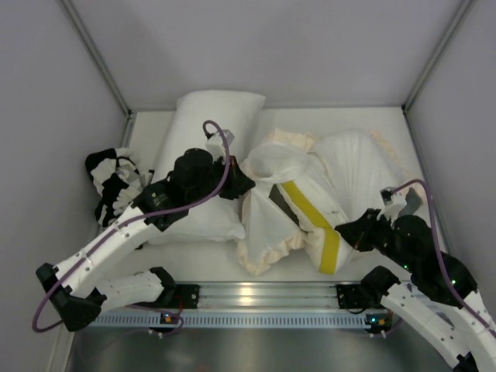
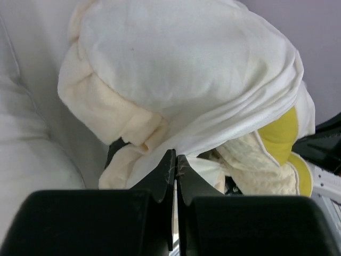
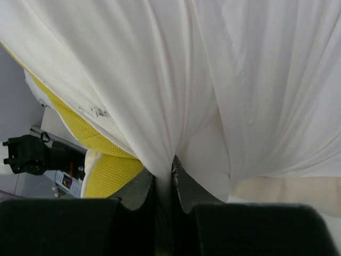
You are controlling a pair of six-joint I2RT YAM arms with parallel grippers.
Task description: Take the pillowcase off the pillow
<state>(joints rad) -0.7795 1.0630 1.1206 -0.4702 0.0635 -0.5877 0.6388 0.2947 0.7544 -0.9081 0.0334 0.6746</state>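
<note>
The pillowcase (image 1: 353, 167) lies bunched at centre right, white reverse face out, cream frill (image 1: 263, 252) around its edge. It bulges over the pillow, which is mostly hidden inside. A yellow mesh band (image 1: 310, 213) crosses the bundle's front. My left gripper (image 1: 246, 184) is shut on a fold of the pillowcase (image 2: 176, 69) beside the frill (image 2: 114, 114), fingertips (image 2: 176, 156) together. My right gripper (image 1: 346, 231) is shut on a stretched fold of the white pillowcase cloth (image 3: 213, 80), jaws (image 3: 171, 165) pinching it; the yellow band (image 3: 106, 173) shows to its left.
A longer plain white pillow (image 1: 205, 128) lies at back left under my left arm. A black-and-white patterned cloth (image 1: 112, 182) sits against the left wall. A metal rail (image 1: 256, 298) runs along the near edge. Walls close in at left, back and right.
</note>
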